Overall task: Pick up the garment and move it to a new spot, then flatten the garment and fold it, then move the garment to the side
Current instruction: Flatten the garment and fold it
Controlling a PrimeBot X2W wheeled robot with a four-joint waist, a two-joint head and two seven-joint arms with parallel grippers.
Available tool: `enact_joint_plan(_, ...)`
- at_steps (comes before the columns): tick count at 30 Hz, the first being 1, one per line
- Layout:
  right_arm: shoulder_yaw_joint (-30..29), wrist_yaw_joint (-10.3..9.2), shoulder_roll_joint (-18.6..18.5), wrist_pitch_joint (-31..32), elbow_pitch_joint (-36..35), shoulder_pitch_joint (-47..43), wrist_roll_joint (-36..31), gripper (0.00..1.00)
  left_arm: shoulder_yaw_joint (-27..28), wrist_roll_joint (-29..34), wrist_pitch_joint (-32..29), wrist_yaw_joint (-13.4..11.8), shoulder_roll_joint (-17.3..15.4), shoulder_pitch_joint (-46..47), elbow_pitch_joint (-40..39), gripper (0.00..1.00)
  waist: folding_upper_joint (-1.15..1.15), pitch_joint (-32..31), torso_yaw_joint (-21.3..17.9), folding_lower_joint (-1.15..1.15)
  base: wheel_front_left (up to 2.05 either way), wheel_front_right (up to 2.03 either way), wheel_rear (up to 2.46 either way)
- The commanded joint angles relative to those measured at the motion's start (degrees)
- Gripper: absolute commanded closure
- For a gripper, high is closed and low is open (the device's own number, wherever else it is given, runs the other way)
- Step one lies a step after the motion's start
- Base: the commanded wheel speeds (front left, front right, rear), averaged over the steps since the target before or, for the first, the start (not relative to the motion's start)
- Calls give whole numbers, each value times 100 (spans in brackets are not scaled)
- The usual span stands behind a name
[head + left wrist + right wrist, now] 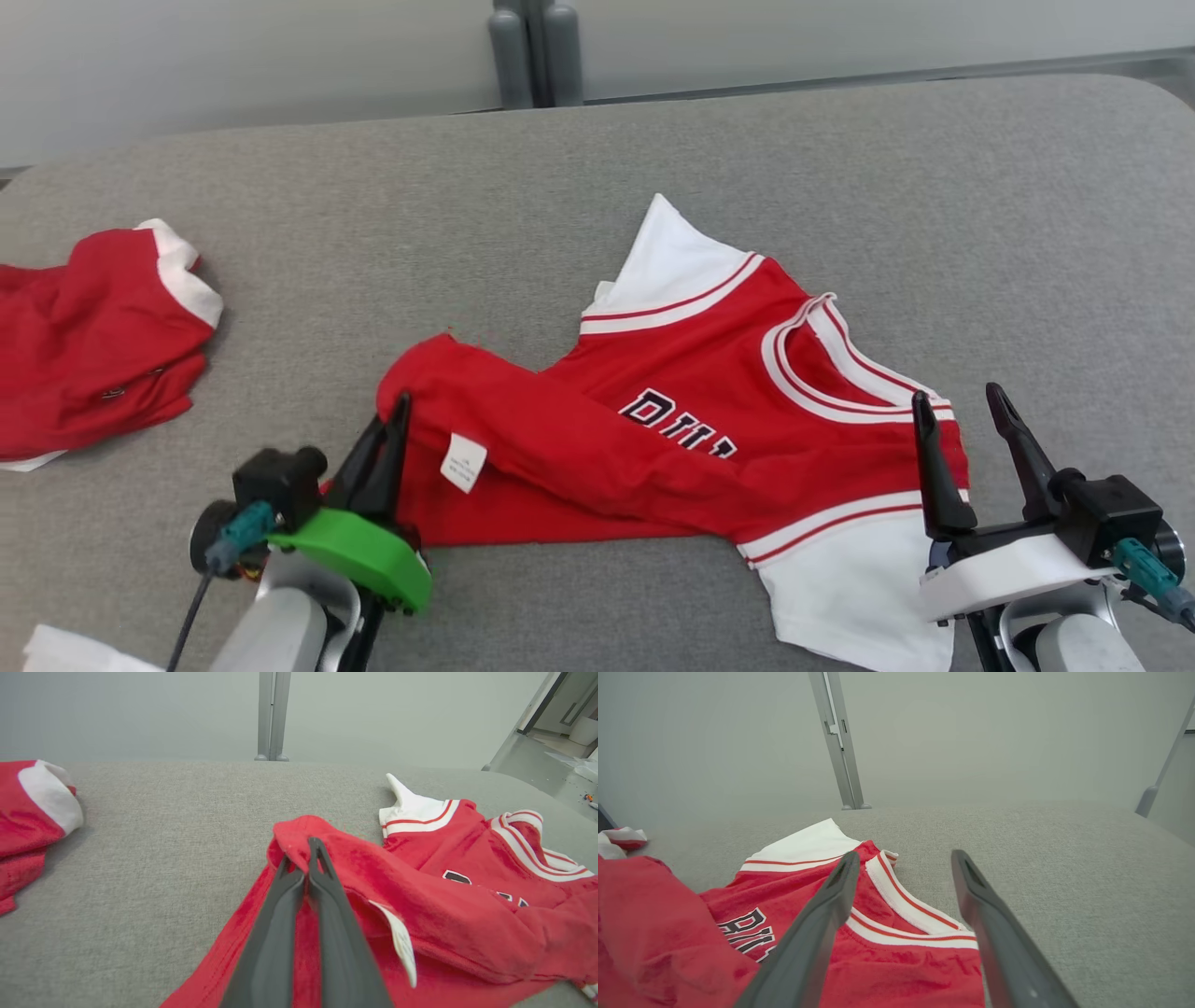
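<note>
The garment (691, 411) is a red jersey with white sleeves, striped trim and dark lettering, lying crumpled and partly folded over on the grey table (597, 177). My left gripper (397, 415) is shut on the garment's folded left edge (299, 835), with red cloth pinched between the fingertips (314, 851). A white care label (463, 462) shows beside it. My right gripper (957, 401) stands open at the garment's right shoulder (901, 947), near the neckline. Its left finger (831, 896) is over the cloth and its right finger (976, 891) is over bare table.
A second red and white garment (93, 345) lies bunched at the table's left edge (28, 812). A grey post (535, 51) stands behind the table's far edge. Something white (70, 649) sits at the lower left corner. Bare grey table spreads behind and to the right of the jersey.
</note>
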State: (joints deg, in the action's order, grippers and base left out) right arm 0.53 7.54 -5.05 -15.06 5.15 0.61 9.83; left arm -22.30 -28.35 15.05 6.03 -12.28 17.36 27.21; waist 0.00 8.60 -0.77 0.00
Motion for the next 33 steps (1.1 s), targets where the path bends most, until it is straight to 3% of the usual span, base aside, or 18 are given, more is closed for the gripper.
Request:
enact_joint_plan(1, -11, -10, 3, -17, 0, -48, 3, 0, -10, 40, 15, -66, -74, -307, -190, 100, 0, -237, 413, 0, 0, 0, 0)
enact_joint_plan(11, 81, -10, 6, -17, 47, -91, -3, 0, 199, -263, -130, -541, -272, -1632, -1115, 100, 0, -377, 861, 0, 0, 0, 0)
enact_joint_plan(19, 119, -10, -54, -17, 87, -89, 27, 0, 334, -476, -212, -647, -329, -1990, -850, 100, 0, -375, 785, 0, 0, 0, 0)
enact_joint_plan(20, 117, -10, -57, -17, 92, -77, 27, 0, 332, -495, -218, -651, -322, -1999, -747, 73, 0, -373, 754, 0, 0, 0, 0)
enact_joint_plan(21, 117, -10, -57, -17, 94, -64, 27, 0, 343, -520, -205, -620, -324, -1994, -660, 18, 0, -368, 723, 0, 0, 0, 0)
enact_joint_plan(22, 107, -10, -58, -17, 94, -55, 28, 0, 367, -547, -174, -595, -299, -1967, -583, 0, 0, -365, 695, 0, 0, 0, 0)
enact_joint_plan(33, 89, -10, -50, -17, 106, -109, 11, 0, 790, -53, 16, -578, -290, -1505, -1009, 0, 0, -407, 479, 0, 0, 0, 0)
